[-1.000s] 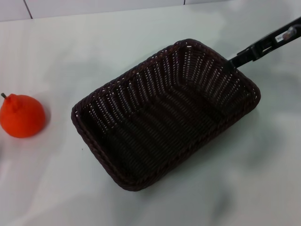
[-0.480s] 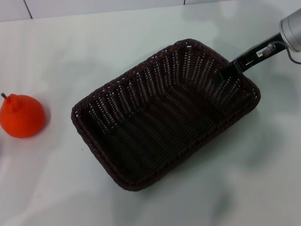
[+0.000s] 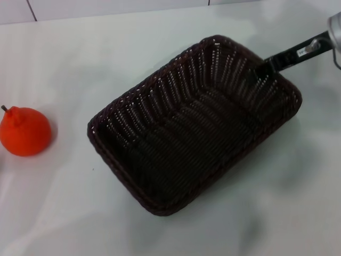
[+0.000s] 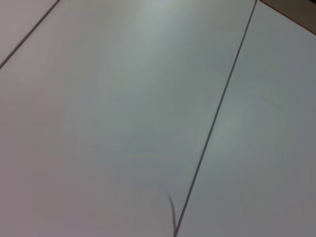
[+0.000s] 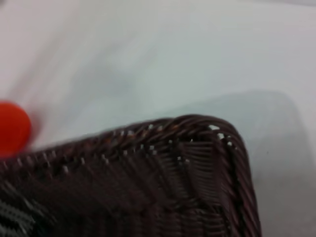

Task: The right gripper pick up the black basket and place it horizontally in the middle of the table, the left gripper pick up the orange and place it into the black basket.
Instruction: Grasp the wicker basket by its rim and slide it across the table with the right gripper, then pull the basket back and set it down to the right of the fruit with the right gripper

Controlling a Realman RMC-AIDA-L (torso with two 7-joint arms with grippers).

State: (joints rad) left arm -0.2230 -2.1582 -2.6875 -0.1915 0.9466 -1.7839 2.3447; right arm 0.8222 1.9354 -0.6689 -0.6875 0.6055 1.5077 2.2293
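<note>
The black basket (image 3: 197,122) lies at an angle in the middle of the white table (image 3: 80,64), open side up and empty. My right gripper (image 3: 262,69) reaches in from the far right and is shut on the basket's far right rim, with one finger inside the wall. The right wrist view shows that braided corner (image 5: 197,148) close up. The orange (image 3: 24,130) sits on the table at the left edge, well apart from the basket; it also shows in the right wrist view (image 5: 12,129). My left gripper is out of view.
The left wrist view shows only a pale surface with thin dark seams (image 4: 217,113). A tiled wall edge (image 3: 106,10) runs along the back of the table.
The basket has shifted a little to the right and away from me with my right gripper holding its rim. The orange has not moved.
</note>
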